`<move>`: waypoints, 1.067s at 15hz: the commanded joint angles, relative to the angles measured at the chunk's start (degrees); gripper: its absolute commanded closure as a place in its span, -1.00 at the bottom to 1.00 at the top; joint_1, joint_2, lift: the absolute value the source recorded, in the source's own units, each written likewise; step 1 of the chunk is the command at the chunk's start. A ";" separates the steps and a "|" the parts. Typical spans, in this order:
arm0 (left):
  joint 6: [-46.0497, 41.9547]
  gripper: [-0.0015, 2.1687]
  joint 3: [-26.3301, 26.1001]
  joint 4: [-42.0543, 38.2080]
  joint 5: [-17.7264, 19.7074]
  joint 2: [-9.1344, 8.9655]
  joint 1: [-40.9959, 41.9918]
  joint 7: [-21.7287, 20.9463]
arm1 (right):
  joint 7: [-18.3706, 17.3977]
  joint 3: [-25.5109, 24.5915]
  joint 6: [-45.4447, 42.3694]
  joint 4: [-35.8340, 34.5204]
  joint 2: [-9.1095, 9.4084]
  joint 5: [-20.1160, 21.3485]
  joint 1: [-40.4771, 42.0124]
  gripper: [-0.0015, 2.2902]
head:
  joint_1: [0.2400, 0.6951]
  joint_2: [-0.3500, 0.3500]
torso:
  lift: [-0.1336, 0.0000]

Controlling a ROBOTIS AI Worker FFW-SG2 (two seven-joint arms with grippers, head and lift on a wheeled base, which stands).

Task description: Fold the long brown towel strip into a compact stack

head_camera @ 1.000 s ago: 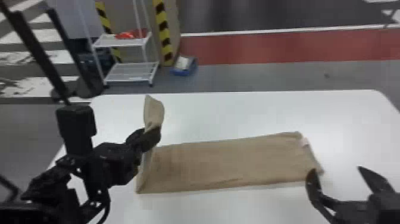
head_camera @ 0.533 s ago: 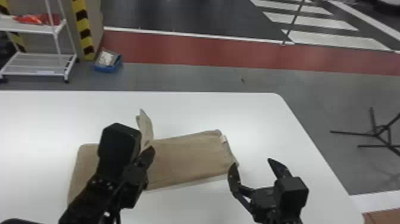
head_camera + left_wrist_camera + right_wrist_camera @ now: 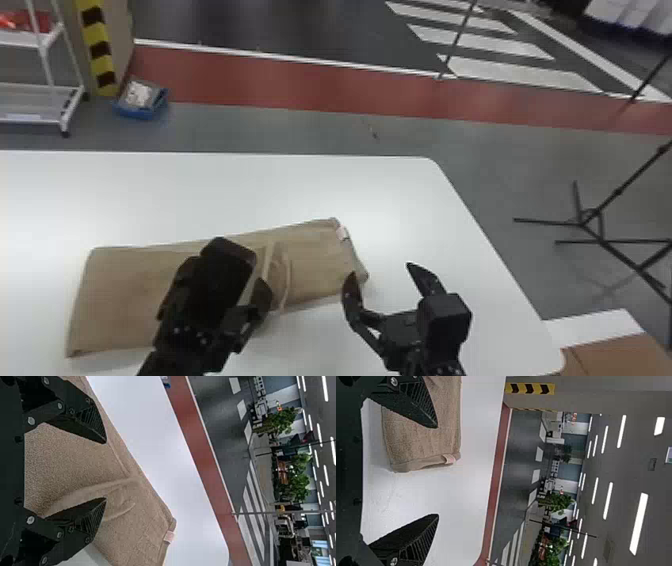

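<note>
The brown towel (image 3: 125, 290) lies under left gripper (image 3: 225, 277), near right gripper (image 3: 381, 270), both jaws wide.

passable: table (image 3: 300, 187) beyond towel (image 3: 125, 292) | blocking: left claw (image 3: 226, 276) above towel

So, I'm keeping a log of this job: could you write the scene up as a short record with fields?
towel strip: brown, lying lengthwise on the white table
top of strip: loose edges curl up
tag: pale, at the strip's right end
left tool: open, empty, over the strip
right tool: open, empty, by the right end
stack: not yet compact
</note>
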 commanded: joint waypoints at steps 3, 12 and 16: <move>-9.63 -0.97 7.61 -5.86 2.42 -0.15 7.10 1.53 | 0.97 3.12 1.05 0.56 -0.35 0.09 -1.70 -0.93 | 1.00 -0.77 | -0.82; -63.78 -0.97 33.80 8.12 23.86 -0.15 19.58 4.78 | 5.54 15.08 10.37 13.56 0.88 1.41 -17.08 -0.93 | 1.00 0.40 | -0.82; -65.18 -0.97 36.70 15.85 28.78 -0.15 15.88 -0.14 | 5.54 14.11 11.42 14.79 0.80 1.93 -16.55 -0.93 | 1.00 0.59 | -0.81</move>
